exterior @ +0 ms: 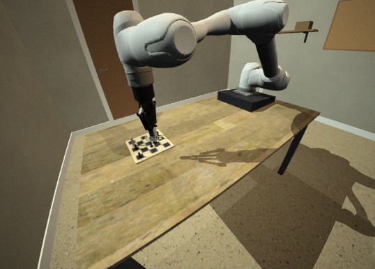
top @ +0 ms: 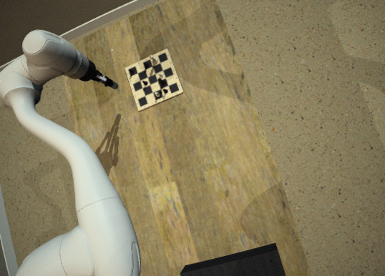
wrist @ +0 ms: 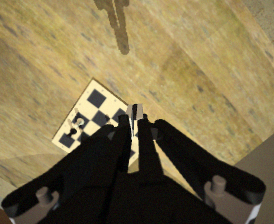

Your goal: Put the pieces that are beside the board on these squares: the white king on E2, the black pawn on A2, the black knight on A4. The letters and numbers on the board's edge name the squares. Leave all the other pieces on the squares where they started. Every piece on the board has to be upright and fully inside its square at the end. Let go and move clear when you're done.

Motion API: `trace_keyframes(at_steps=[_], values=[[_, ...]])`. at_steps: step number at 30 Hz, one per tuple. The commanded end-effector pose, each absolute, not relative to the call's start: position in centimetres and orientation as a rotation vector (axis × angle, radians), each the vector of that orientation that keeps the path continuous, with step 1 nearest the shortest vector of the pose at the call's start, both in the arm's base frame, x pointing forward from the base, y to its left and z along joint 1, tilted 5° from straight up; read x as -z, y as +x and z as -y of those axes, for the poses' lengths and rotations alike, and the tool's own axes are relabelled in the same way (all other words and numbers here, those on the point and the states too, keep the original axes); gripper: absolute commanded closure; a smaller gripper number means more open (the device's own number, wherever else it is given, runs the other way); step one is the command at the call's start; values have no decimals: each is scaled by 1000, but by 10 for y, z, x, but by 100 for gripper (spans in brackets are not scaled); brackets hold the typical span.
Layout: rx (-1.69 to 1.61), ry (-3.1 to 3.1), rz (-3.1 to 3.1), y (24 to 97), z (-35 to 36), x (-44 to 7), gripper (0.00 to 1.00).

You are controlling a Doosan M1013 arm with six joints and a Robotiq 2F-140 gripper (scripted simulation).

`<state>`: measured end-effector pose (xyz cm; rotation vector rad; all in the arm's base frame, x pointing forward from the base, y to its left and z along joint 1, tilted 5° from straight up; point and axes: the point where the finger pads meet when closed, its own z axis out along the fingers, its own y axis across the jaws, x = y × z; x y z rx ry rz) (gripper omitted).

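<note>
My gripper (top: 114, 86) (exterior: 154, 139) (wrist: 135, 111) is shut and hangs above the table beside the board. Between its fingertips shows a small dark thing, the black pawn (wrist: 135, 111), mostly hidden by the pads. The checkered board (top: 139, 108) (exterior: 137, 162) (wrist: 93, 81) carries several pieces. A white piece (top: 157, 94) (wrist: 80, 121) and a black piece (wrist: 72, 131) stand close together near one edge. Another black piece (top: 144, 83) (exterior: 151, 144) is nearer the middle. The white king and black knight are too small to identify. The board's letters and numbers are not legible.
A tall pale piece (top: 154, 61) (exterior: 132, 140) is towards the board's far end. A black piece (top: 132, 71) (exterior: 139, 155) is at a corner. The arm's black base block (top: 233, 262) (exterior: 245, 100) is at the other end of the wooden table (top: 215, 166) (exterior: 167, 182).
</note>
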<state>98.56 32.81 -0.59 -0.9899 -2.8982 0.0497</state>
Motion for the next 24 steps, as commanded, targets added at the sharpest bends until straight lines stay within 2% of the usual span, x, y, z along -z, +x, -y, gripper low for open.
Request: trace_keyframes(at_steps=[1, 5, 9, 12, 16, 24], values=[[-49, -990, 2898, 986, -328, 6, 100], [-53, -1085, 2865, 982, -319, 4, 100], [-71, -1508, 2673, 955, -264, -2, 100], [-74, -1574, 2636, 955, -264, -2, 100], [-91, -1954, 2374, 926, -221, -7, 100], [-92, -2031, 2315, 924, -218, -7, 100]])
